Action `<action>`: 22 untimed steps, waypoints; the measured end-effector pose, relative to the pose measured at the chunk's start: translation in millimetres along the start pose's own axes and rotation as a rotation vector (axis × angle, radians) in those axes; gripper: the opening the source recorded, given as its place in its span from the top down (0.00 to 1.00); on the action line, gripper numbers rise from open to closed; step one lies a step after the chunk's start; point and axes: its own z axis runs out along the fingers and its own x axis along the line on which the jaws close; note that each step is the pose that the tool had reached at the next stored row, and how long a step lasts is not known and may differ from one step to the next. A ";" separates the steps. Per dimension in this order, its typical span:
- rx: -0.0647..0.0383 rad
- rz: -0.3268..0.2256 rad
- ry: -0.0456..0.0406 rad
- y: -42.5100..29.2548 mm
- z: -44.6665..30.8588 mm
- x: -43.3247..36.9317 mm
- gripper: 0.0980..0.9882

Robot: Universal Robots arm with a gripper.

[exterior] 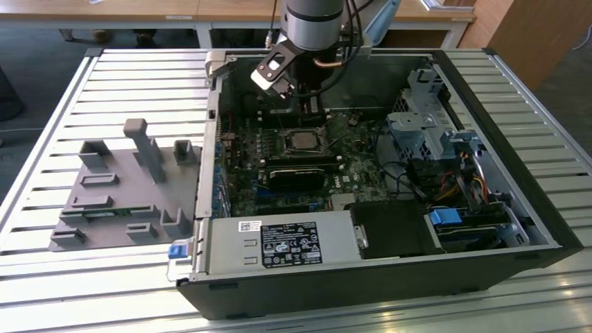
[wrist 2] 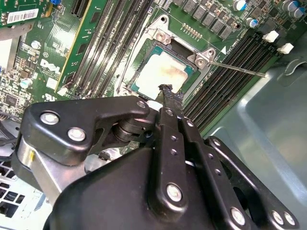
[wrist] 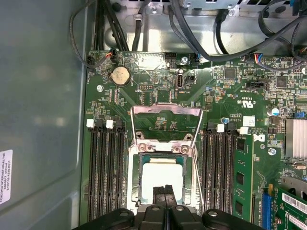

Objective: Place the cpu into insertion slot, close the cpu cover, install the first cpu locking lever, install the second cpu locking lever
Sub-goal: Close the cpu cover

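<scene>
I see the arm [exterior: 315, 24] reaching down from above into the open computer case [exterior: 370, 284], over the motherboard. The gripper [wrist: 164, 190] has its fingers pressed together and holds nothing. The tips are in the air above the cpu [wrist: 163, 173], which lies in the insertion slot [wrist: 133, 177]. The cpu cover [wrist: 165, 111] stands open.

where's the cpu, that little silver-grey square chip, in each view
exterior view: small silver-grey square cpu mid-board, under the arm.
second wrist view: cpu just beyond the gripper.
first wrist view: cpu just beyond the gripper.
shared landmark: green motherboard around it.
</scene>
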 end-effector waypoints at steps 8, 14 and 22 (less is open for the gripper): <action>0.000 0.000 -0.0003 2.9 -0.5 0.0 0.99; 0.000 0.000 0.0001 3.5 -17.2 0.5 0.99; 0.000 0.000 0.0000 4.2 -38.6 -0.7 0.99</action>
